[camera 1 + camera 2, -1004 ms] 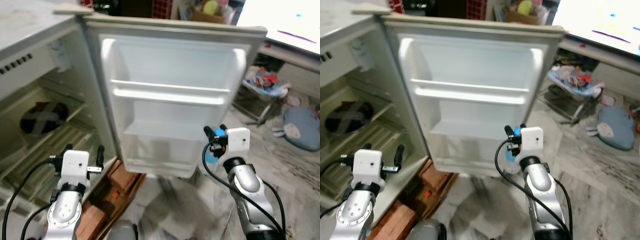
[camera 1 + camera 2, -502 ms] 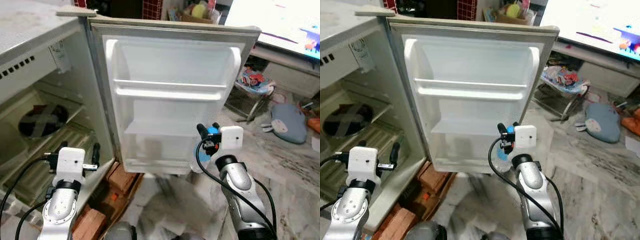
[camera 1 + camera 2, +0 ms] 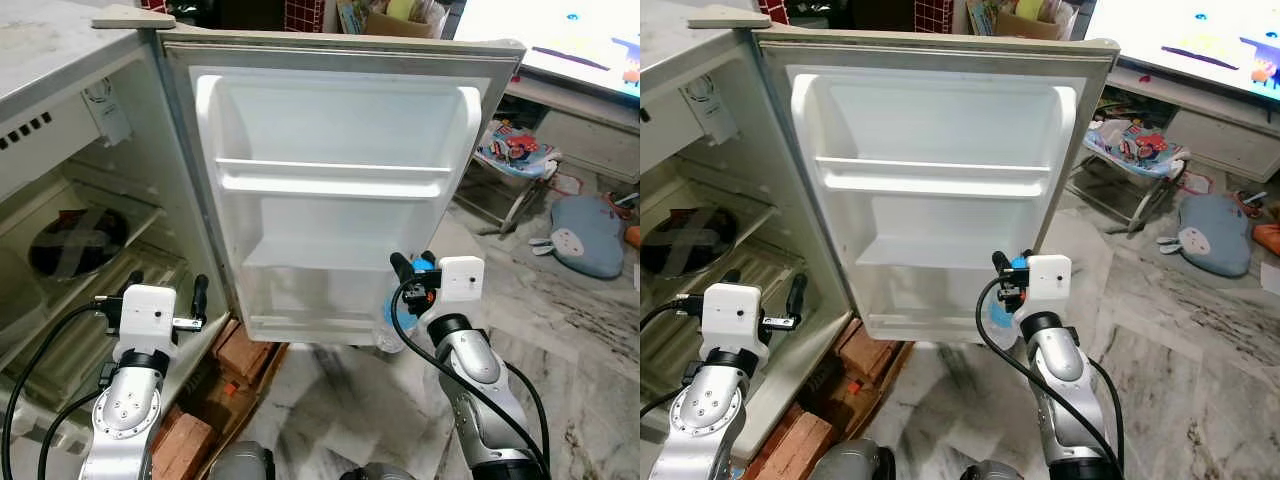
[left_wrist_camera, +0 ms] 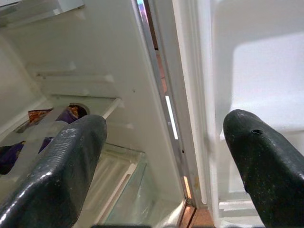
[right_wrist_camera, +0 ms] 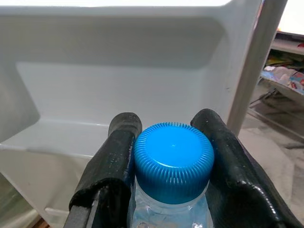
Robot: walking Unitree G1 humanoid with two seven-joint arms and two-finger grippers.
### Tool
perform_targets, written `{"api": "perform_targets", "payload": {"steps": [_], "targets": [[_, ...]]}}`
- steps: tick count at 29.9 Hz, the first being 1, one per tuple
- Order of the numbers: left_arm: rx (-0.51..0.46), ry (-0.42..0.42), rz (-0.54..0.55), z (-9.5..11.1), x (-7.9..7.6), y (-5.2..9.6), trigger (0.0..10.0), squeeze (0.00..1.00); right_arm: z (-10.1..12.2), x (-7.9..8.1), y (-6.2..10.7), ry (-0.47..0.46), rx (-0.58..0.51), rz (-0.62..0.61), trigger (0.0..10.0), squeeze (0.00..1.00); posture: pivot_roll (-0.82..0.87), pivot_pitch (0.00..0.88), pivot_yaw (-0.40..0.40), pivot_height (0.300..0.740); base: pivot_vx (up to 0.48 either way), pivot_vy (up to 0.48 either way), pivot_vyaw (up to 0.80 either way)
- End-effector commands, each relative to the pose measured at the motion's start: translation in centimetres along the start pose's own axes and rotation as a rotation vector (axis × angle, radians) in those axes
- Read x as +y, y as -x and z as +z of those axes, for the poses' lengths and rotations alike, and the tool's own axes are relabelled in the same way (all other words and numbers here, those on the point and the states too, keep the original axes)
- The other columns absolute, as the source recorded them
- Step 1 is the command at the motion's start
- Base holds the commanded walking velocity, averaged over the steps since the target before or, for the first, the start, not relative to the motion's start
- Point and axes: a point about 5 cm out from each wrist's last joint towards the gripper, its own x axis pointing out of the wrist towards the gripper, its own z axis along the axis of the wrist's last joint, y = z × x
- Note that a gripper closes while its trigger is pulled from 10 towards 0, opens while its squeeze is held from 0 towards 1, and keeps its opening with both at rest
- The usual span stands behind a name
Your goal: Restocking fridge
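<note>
While the fridge door [image 3: 340,180] stands wide, right gripper [image 5: 166,156] clamped on a blue-capped water bottle [image 5: 173,167] near its lower shelf, left gripper [image 4: 161,156] spread wide, holding nothing.

Bright, even daylight; the white fridge door [image 3: 335,190] glares slightly, the fridge interior [image 3: 80,240] sits dimmer, head views sharp.

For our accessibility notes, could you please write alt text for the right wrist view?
The right gripper holds a clear bottle by the neck, its two black fingers pressed to either side of the blue cap. Just beyond it is the white inside of the open fridge door with its moulded shelves.
</note>
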Motion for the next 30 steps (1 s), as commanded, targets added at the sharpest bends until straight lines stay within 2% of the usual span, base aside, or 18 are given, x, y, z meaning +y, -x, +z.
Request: {"api": "perform_targets", "payload": {"steps": [1,8,22,26,30], "targets": [[0.005,0.003,-0.007,-0.01,-0.15,-0.01,10.0,0.00,1.14,-0.13,-0.17,0.005,-0.041,0.010,10.0,0.00,0.15,0.000,-0.060,0.740,0.000,0.000,0.00],[0.009,0.005,-0.011,-0.15,-0.35,-0.05,10.0,0.00,1.15,-0.12,-0.19,0.005,-0.040,0.018,10.0,0.00,0.15,0.000,-0.064,0.732,0.000,0.000,0.00],[0.001,-0.006,-0.014,0.02,-0.43,-0.57,10.0,0.00,1.23,-0.01,-0.26,0.007,-0.043,0.027,10.0,0.00,0.15,0.000,-0.063,0.636,0.000,0.000,0.00],[-0.019,-0.061,0.012,0.11,-0.19,-0.58,10.0,0.00,1.21,0.04,-0.27,0.002,-0.040,0.030,10.0,0.00,0.15,0.000,-0.064,0.636,0.000,0.000,0.00],[-0.021,-0.061,0.020,0.05,-0.15,-0.64,10.0,0.00,1.42,0.26,-0.39,0.008,-0.051,0.053,10.0,0.00,0.15,0.000,-0.065,0.636,0.000,0.000,0.00]]}}
